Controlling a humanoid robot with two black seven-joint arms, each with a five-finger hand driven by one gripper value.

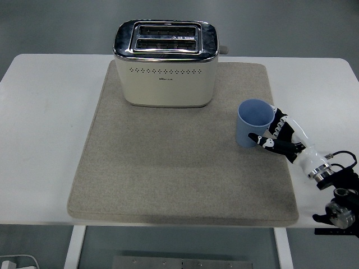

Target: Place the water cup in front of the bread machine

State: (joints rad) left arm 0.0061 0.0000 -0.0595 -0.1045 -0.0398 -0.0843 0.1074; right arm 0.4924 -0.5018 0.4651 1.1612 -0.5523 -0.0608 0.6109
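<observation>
A blue water cup (pixel 253 119) stands upright on the right part of the grey mat (pixel 168 168). The cream and chrome bread machine (pixel 166 64) stands at the back of the mat, left of and behind the cup. My right hand (pixel 276 134) comes in from the lower right and is around the cup's right side. Its thumb (pixel 259 138) lies across the cup's lower front, and its fingers (pixel 280 120) are against the far right wall. The cup still rests on the mat. My left arm is out of view.
The mat covers the middle of the white table (pixel 45 129). A wide stretch of bare mat lies in front of the bread machine. A black fixture (pixel 336 216) sits at the table's lower right edge.
</observation>
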